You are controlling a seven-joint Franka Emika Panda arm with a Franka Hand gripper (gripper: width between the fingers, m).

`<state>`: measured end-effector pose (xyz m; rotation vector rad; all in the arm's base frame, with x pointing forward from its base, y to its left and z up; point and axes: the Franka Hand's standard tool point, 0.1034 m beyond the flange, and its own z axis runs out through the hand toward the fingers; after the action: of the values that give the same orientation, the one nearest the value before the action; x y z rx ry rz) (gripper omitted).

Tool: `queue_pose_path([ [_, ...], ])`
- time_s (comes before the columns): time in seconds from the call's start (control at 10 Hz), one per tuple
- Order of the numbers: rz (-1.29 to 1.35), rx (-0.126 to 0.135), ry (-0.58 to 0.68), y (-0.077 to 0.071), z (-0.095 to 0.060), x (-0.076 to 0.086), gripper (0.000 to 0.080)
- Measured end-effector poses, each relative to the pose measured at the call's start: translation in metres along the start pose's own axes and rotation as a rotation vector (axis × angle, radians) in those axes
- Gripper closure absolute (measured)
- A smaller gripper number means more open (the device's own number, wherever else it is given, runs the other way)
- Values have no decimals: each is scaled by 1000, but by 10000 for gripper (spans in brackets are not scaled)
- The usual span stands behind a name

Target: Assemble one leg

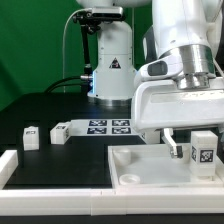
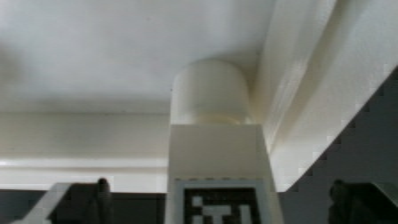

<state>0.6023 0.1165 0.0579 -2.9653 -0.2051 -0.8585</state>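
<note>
A stubby white leg (image 1: 204,152) with a black-and-white tag stands upright on the big white tray-like top (image 1: 130,160), by its raised edge at the exterior view's right. My gripper (image 1: 198,150) is lowered around it. In the wrist view the leg (image 2: 217,130) runs away from the camera, its rounded end against the top's wall (image 2: 311,70). The dark fingers (image 2: 80,200) stand on either side of the leg, with a gap showing on both sides. My gripper (image 2: 217,208) is open around the leg and does not touch it.
Two more white legs (image 1: 32,136) (image 1: 60,131) stand on the black table at the exterior view's left. The marker board (image 1: 108,126) lies behind the top. A white rail (image 1: 60,185) runs along the front. A robot base (image 1: 110,60) stands at the back.
</note>
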Motion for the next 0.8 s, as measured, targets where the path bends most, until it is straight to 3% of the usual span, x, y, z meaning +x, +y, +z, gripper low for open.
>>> queue_pose_path([
  [0.8, 53, -7, -16, 3, -6, 4, 150],
])
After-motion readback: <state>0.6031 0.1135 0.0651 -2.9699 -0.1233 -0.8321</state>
